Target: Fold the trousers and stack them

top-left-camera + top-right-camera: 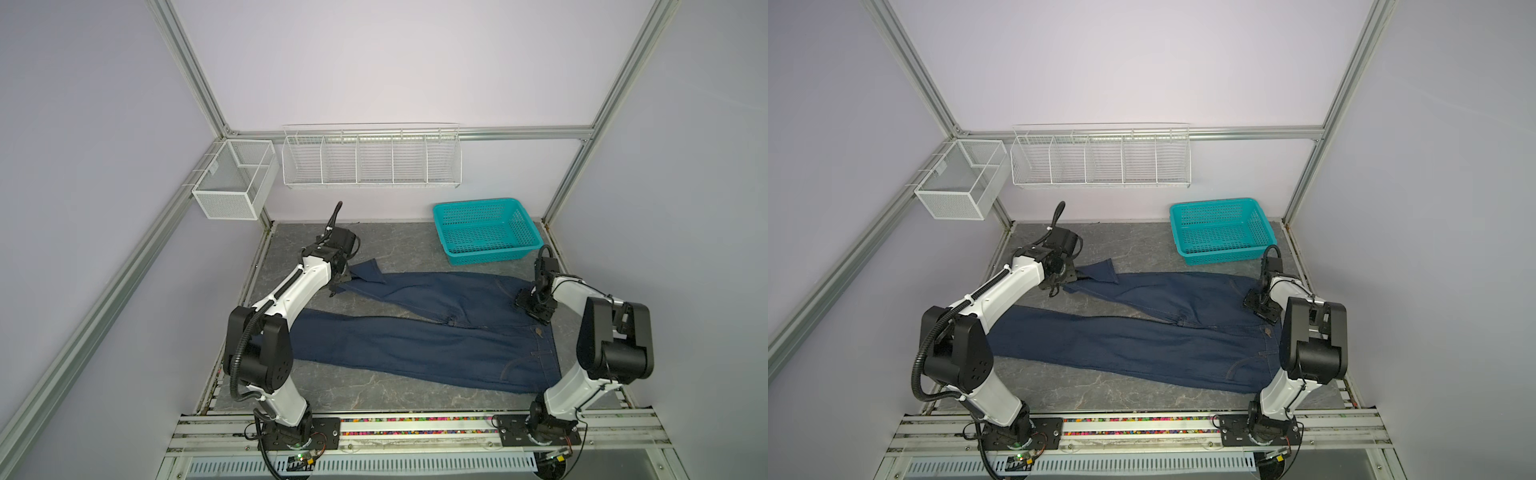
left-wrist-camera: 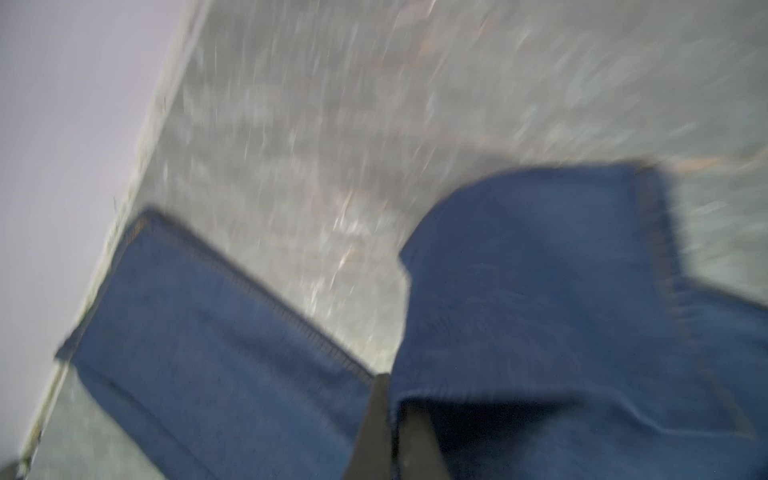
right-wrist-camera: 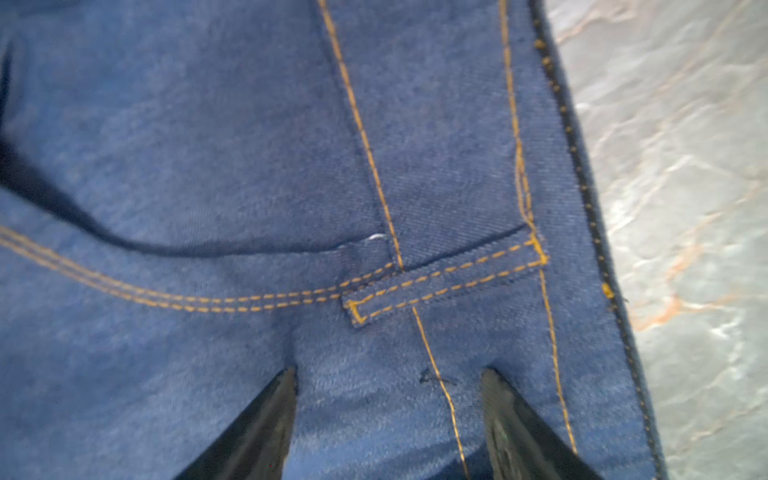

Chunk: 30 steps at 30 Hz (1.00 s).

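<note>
Left gripper clamps trousers hem; right gripper gapes at waistband edge.

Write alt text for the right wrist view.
Close-up of dark blue denim trousers with orange stitching and a belt loop; the right pincer is open over the cloth, its black fingers spread apart. Grey marbled table shows beyond the waistband edge.

Trousers covering middle, basket far right, bare tabletop beyond
</note>
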### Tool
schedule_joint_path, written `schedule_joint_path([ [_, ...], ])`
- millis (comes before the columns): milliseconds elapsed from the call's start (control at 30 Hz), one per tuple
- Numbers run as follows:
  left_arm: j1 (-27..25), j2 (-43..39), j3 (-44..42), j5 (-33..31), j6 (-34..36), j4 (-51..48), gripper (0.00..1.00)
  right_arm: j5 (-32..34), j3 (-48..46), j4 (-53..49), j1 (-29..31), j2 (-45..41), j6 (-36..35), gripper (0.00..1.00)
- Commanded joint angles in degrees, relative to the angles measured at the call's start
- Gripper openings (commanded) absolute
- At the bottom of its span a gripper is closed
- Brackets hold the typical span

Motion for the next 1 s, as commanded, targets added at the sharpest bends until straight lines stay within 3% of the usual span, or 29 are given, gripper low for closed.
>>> schedule_joint_path([
  [0,0.1,-2.3,-7.1,-1.5,-9.3,-0.7,0.00,1.9,-0.2,-3.3,-1.1,1.7,-1.4,0.73],
  [200,0.2,-2.5,-14.0,1.2,-13.1,-1.6,0.17,1.9,-0.1,-3.7,-1.4,1.0,-3.5,0.73],
  [300,0.2,-4.5,-13.6,1.7,-10.5,-2.7,0.31,1.5,0.0,-3.9,-1.5,0.2,-4.4,0.73],
  [367,-0.3,-6.0,-11.5,0.6,-7.8,-5.3,0.47,0.0,0.2,-4.0,-1.5,-0.6,-5.2,0.73],
  [467,-2.1,-7.0,-6.6,-1.5,-4.3,-10.3,0.57,-2.3,0.2,-4.0,-1.4,-2.1,-6.5,0.73],
  [700,-7.9,-2.9,4.5,5.7,1.0,-11.3,0.66,-6.2,0.4,-5.1,-1.4,-4.8,-8.7,0.74],
  [967,-15.2,13.1,16.0,12.0,3.7,-4.7,0.63,-7.7,-0.4,-4.6,-1.4,-5.4,-9.9,0.74],
])
